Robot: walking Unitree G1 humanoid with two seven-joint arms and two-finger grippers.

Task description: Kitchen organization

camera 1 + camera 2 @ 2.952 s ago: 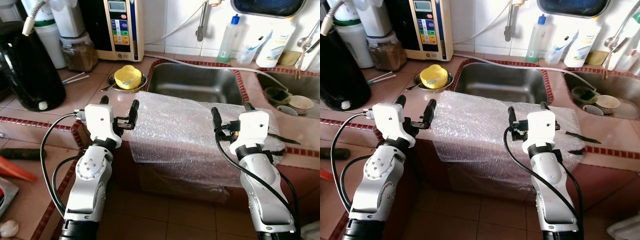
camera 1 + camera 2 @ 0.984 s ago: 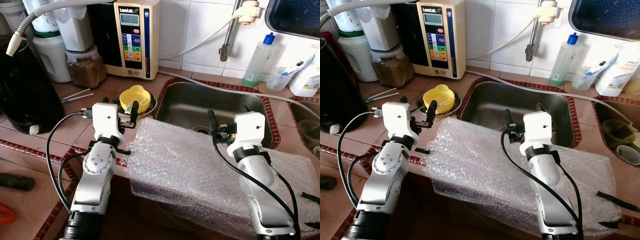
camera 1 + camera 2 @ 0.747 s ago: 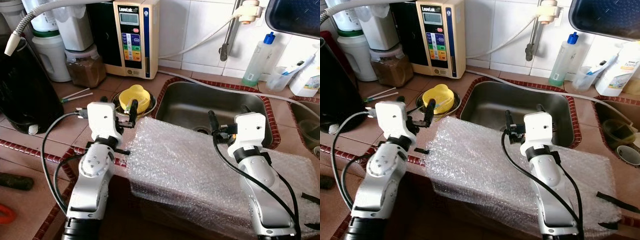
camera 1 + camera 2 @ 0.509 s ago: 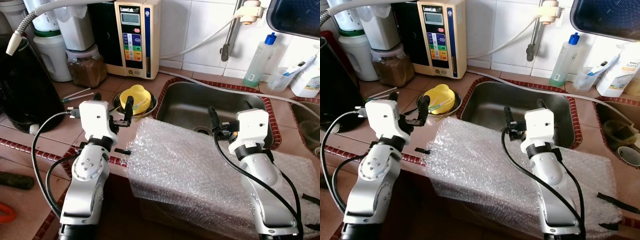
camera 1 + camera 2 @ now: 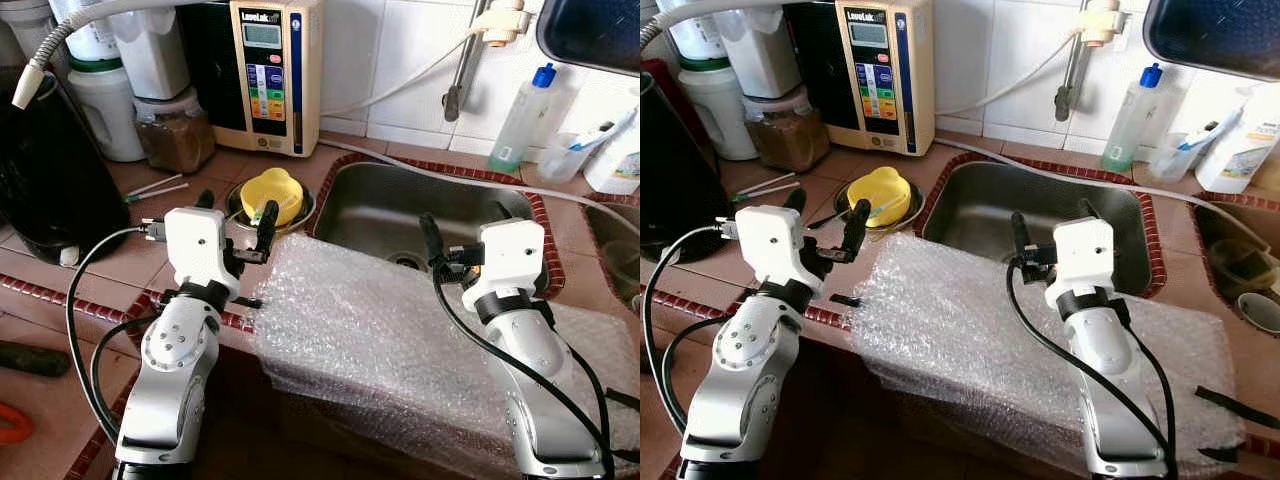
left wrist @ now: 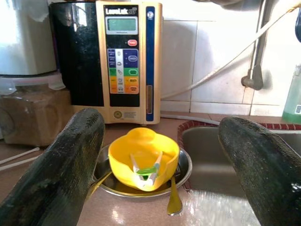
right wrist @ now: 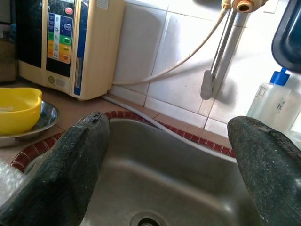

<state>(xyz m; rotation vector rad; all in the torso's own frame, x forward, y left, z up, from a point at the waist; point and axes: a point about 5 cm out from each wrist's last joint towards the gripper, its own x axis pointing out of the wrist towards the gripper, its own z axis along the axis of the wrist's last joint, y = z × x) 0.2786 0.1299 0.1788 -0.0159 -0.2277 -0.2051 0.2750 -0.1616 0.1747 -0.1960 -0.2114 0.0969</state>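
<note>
The left gripper (image 5: pixel 233 209), fingers spread, lines up on the yellow bowl (image 5: pixel 272 194) beside the sink (image 5: pixel 400 215); right gripper (image 5: pixel 1050 222) spread above the basin; next, I'd guess, reaching in and closing.

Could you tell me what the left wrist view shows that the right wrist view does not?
Left wrist: a spoon beside the steel plate, a green-tipped clip in the yellow bowl, a jar of brown grains. Right wrist: the sink drain, a blue-capped bottle. Both: the yellow bowl, the water ioniser, the sink, the white hose.
</note>
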